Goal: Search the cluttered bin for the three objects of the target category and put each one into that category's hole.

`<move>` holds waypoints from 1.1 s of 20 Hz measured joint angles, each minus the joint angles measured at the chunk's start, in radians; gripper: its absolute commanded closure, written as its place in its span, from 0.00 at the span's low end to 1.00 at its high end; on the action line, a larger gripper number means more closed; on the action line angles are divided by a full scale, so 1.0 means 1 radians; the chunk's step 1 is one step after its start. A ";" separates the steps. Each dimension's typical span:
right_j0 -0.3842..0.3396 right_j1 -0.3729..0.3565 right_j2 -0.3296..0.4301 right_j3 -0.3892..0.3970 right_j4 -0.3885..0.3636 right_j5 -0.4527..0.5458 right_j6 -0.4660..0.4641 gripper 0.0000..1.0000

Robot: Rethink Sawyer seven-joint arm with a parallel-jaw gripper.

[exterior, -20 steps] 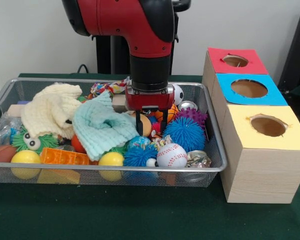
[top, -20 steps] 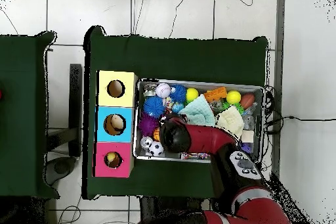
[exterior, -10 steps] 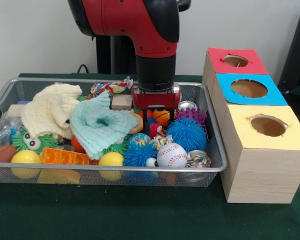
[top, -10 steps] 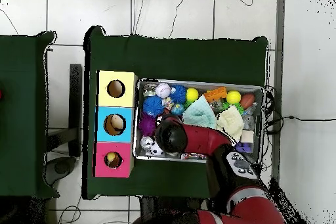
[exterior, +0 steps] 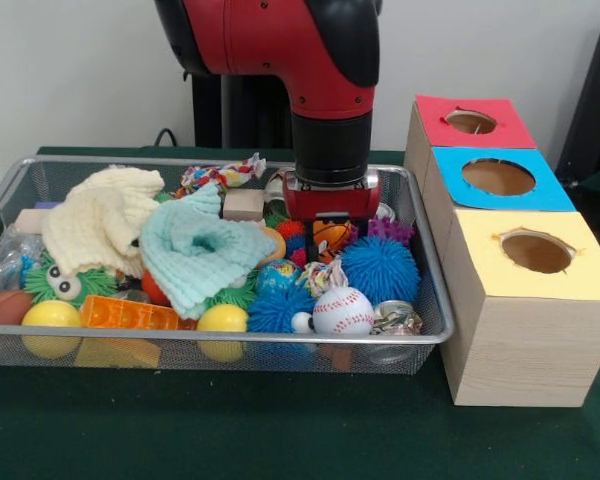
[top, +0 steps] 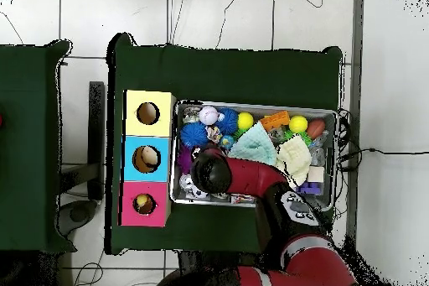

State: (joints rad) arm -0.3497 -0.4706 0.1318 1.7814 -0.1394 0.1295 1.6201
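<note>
Gripper (exterior: 327,228) shifted toward boxes, tips buried among balls; open/closed can't tell.

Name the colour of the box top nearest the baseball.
Yellow box top, clearest in the front view.

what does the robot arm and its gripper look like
The arm is bulky, with glossy red shells and black joint caps. A black cylindrical wrist section ends in a red, boxy gripper mount with dark fittings underneath. Overhead, a black panel with small light buttons sits on the arm.
</note>
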 measured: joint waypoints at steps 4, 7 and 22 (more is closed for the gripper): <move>-0.011 0.039 0.000 0.001 -0.001 -0.059 0.000 0.00; -0.020 0.041 0.003 0.019 0.000 -0.096 0.000 0.00; -0.002 0.041 -0.016 0.043 0.007 -0.147 0.000 1.00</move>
State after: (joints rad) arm -0.3517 -0.4297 0.1160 1.8239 -0.1321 -0.0171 1.6201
